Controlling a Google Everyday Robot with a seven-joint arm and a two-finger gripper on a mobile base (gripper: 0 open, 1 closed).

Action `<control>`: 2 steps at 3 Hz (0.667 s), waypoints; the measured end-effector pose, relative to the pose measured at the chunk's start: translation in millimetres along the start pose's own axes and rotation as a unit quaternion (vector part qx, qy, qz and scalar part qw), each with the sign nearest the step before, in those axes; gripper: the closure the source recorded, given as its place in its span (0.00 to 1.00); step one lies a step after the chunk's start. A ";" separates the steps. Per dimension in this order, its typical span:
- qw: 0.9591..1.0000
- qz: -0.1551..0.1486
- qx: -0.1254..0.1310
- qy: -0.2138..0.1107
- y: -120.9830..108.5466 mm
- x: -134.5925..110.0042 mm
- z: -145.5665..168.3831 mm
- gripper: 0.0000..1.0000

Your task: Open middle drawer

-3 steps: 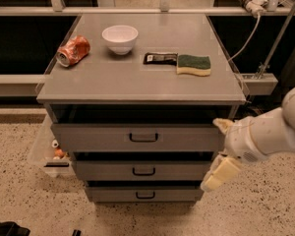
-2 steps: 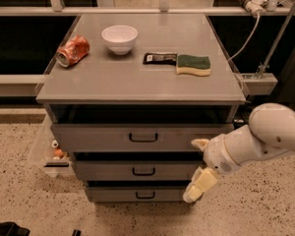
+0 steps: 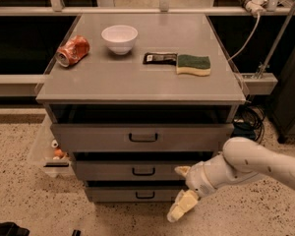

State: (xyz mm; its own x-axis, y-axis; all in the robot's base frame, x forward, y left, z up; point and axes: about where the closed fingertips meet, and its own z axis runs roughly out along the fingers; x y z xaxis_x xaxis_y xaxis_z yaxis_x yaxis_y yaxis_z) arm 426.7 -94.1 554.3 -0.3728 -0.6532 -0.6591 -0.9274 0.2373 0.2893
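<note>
Gripper (image 3: 181,191) spread wide, holding nothing, below the worktop (image 3: 137,85) front edge toward its right corner, in front of the middle drawer (image 3: 103,170). I read the parted fingers as lining up on the black handle (image 3: 143,171), just left, untouched. Drawer looks closed. My forearm hides its right end and part of the bottom drawer (image 3: 113,194).

The surface (image 3: 137,77) and middle drawer (image 3: 103,170) look like smooth, matt grey metal. The bowl (image 3: 119,37) is glossy white — the can (image 3: 73,50) crumpled shiny metal, the sponge (image 3: 193,64) rough-topped. The gripper (image 3: 181,193), low before the middle drawer's right end, has matt cream plastic jaws, parted.
</note>
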 end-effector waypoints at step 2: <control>0.997 0.011 0.078 0.017 37.1 19.4 45.1 0.00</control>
State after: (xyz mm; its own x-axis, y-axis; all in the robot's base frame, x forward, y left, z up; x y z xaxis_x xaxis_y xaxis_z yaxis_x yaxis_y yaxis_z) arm 383.6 -65.5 520.9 -0.3940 -0.6696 -0.6296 -0.9138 0.3589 0.1902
